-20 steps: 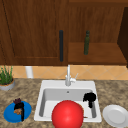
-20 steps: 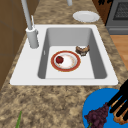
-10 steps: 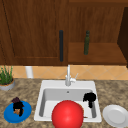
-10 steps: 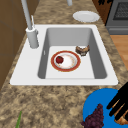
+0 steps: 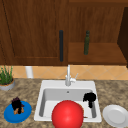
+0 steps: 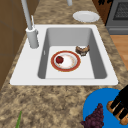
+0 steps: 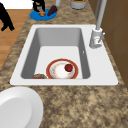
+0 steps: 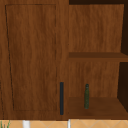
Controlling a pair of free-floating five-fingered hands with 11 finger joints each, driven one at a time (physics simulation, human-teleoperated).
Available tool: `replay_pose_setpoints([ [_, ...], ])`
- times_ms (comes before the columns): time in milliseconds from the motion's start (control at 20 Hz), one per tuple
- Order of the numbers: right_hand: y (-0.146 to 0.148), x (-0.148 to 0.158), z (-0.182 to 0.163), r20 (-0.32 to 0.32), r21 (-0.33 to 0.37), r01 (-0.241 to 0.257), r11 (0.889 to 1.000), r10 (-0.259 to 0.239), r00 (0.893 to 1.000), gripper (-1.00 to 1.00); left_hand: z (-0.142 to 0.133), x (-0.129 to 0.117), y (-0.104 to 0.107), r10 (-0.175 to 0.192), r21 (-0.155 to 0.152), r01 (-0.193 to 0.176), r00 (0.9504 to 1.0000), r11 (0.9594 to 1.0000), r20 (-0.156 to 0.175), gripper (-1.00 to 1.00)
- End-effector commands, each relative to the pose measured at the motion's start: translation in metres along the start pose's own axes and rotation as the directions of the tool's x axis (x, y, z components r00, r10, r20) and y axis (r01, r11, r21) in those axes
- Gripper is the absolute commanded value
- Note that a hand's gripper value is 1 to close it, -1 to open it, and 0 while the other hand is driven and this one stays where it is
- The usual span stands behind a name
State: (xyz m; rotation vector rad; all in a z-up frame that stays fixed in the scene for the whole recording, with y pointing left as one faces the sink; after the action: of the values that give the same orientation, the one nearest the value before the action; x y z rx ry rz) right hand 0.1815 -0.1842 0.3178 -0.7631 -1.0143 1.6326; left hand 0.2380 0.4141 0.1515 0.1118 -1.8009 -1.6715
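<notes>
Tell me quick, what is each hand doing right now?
Left hand: fingers curled round a brown bun on the blue plate.
Right hand: in the air in front of the counter, cannot be told.

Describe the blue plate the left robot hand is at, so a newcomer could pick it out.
Start at the sink; on the counter to its left lies a blue plate with dark grapes and a brown pastry under the left robot hand. The other countertop plate is plain white.

Three plates [image 6: 65, 61], two robot hands [image 5: 17, 104], one bottle [image 5: 86, 43]
</notes>
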Motion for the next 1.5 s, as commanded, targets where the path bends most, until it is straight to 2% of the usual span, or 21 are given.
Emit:
replay_pose_setpoints([
  [0,0.000,0.000,0.000,0.000,0.000,0.000,1.000,0.000,1.000,0.00,0.003,0.006,-0.014,0.021,0.001,-0.021,0.9998,0.9998,0.002,1.00],
  [50,0.000,0.000,0.000,0.000,0.000,0.000,1.000,0.000,1.000,0.00,0.004,0.011,-0.018,0.010,0.010,-0.010,1.0000,0.9999,0.003,1.00],
  [100,0.000,0.000,0.000,0.000,0.000,0.000,1.000,0.000,1.000,0.00,0.004,0.011,-0.023,0.016,0.031,-0.016,0.9999,0.9994,0.001,-1.00],
  [150,0.000,0.000,0.000,0.000,0.000,0.000,1.000,0.000,1.000,0.00,-0.001,0.010,-0.021,-0.008,0.094,0.011,0.9994,0.9956,-0.034,-1.00],
  [200,0.000,0.000,0.000,0.000,0.000,0.000,1.000,0.000,1.000,0.00,-0.001,0.002,-0.025,-0.045,0.118,0.049,0.9984,0.9918,-0.035,-1.00],
  [250,0.000,0.000,0.000,0.000,0.000,0.000,1.000,0.000,1.000,0.00,0.001,-0.002,-0.030,-0.068,0.126,0.072,0.9970,0.9893,-0.037,-1.00],
  [300,0.000,0.000,0.000,0.000,0.000,0.000,1.000,0.000,1.000,0.00,-0.002,-0.008,-0.032,-0.061,0.123,0.066,0.9971,0.9902,-0.046,-1.00],
  [350,0.000,0.000,0.000,0.000,0.000,0.000,1.000,0.000,1.000,0.00,-0.001,-0.015,-0.035,-0.027,0.110,0.034,0.9975,0.9933,-0.065,-1.00],
  [450,0.000,0.000,0.000,0.000,0.000,0.000,1.000,0.000,1.000,0.00,0.001,-0.015,-0.037,0.014,0.097,-0.007,0.9972,0.9953,-0.073,-1.00],
  [550,0.000,0.000,0.000,0.000,0.000,0.000,1.000,0.000,1.000,0.00,0.001,-0.006,-0.031,0.066,0.105,-0.058,0.9955,0.9927,-0.069,-1.00],
  [650,0.000,0.000,0.000,0.000,0.000,0.000,1.000,0.000,1.000,0.00,0.003,-0.004,-0.027,0.097,0.107,-0.091,0.9939,0.9901,-0.052,-1.00],
  [800,0.000,0.000,0.000,0.000,0.000,0.000,1.000,0.000,1.000,0.00,0.000,-0.005,-0.022,0.118,0.094,-0.115,0.9926,0.9889,-0.028,-1.00],
  [1000,0.000,0.000,0.000,0.000,0.000,0.000,1.000,0.000,1.000,0.00,-0.003,-0.010,-0.021,0.151,0.086,-0.149,0.9883,0.9852,-0.021,-1.00],
  [1200,0.000,0.000,0.000,0.000,0.000,0.000,1.000,0.000,1.000,0.00,-0.002,-0.010,-0.027,0.150,0.065,-0.149,0.9885,0.9866,-0.013,-1.00],
  [1250,0.000,0.000,0.000,0.000,0.000,0.000,1.000,0.000,1.000,0.00,-0.002,-0.010,-0.028,0.151,0.059,-0.150,0.9885,0.9868,-0.003,1.00],
  [1300,0.000,0.000,0.000,0.000,0.000,0.000,1.000,0.000,1.000,0.00,0.000,-0.010,-0.027,0.177,0.020,-0.178,0.9839,0.9839,0.020,1.00],
  [1350,0.000,0.000,0.000,0.000,0.000,0.000,1.000,0.000,1.000,0.00,0.001,-0.010,-0.029,0.181,0.008,-0.181,0.9833,0.9835,0.019,1.00],
  [1400,0.000,0.000,0.000,0.000,0.000,0.000,1.000,0.000,1.000,0.00,0.001,-0.011,-0.032,0.172,0.009,-0.172,0.9851,0.9850,0.010,1.00],
  [1450,0.000,0.000,0.000,0.000,0.000,0.000,1.000,0.000,1.000,0.00,0.002,-0.012,-0.040,0.154,0.007,-0.154,0.9879,0.9880,0.015,1.00],
])
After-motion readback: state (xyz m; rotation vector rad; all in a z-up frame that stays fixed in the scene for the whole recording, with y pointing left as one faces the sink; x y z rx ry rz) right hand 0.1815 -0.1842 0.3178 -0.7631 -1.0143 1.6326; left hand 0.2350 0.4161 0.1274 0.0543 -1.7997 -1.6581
